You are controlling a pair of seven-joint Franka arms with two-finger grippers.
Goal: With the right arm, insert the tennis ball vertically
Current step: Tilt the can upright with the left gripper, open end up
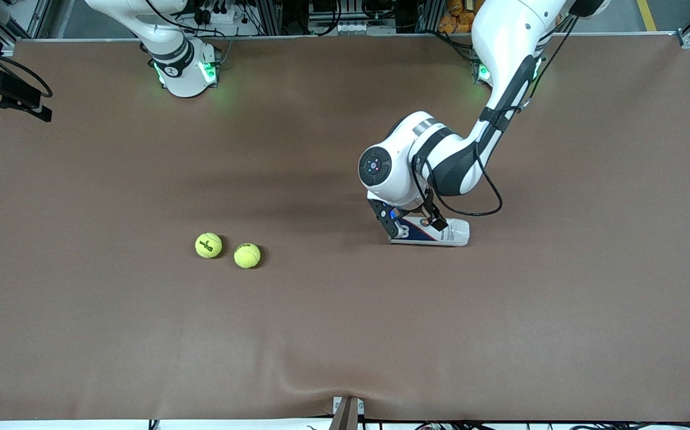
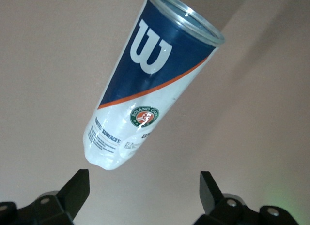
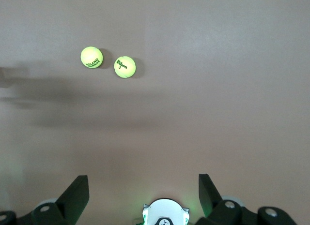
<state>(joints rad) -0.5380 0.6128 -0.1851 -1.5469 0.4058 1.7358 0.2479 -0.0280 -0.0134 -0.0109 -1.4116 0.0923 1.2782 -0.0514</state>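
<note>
Here the clear plastic tennis-ball can with a blue and white label point(image 1: 434, 232) lies on its side on the brown counter point(image 1: 345, 334), its long axis running along the counter between the arms' ends, its open mouth toward the right arm's end. The left end effector point(image 2: 144, 186) hovers just over it, fingers point(image 2: 77, 188) spread apart, empty. Two yellow felt tennis balls point(image 1: 208, 245) point(image 1: 247, 255) rest close together on the counter, toward the right arm's end, slightly nearer the front camera than the can. The right end effector point(image 3: 144, 188), fingers apart and empty, waits high near its base, well apart from the balls. By my judgement, the can must stand upright before any ball goes in.
</note>
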